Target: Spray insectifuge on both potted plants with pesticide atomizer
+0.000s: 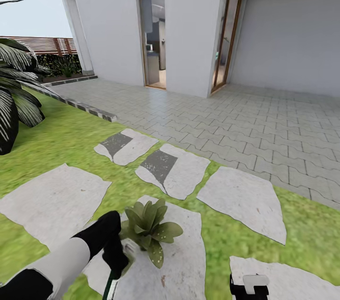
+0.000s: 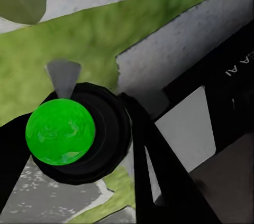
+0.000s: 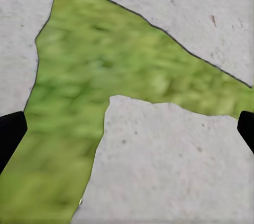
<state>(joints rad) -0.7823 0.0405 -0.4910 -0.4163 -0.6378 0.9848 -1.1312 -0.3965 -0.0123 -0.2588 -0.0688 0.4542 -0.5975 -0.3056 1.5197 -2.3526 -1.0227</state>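
Left arm holding the spray bottle beside one potted plant on the stepping stones.

The left arm point(image 1: 71, 255) reaches forward and down, its left gripper point(image 1: 115, 262) closed around the spray bottle point(image 1: 112, 286), which stands roughly upright, its whitish head point(image 1: 128, 247) toward the plant point(image 1: 150, 229). One plant shows, whitish specks on its leaves. The right gripper point(image 1: 249, 287) hangs low over a stone point(image 3: 174, 160), its fingers point(image 3: 10, 135) spread wide, holding nothing. Six stones point(image 1: 174, 170) lie in the grass point(image 1: 61, 144).

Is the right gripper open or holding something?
Open and empty: the right gripper has its fingertips spread wide, lawn and stepping stones between them.
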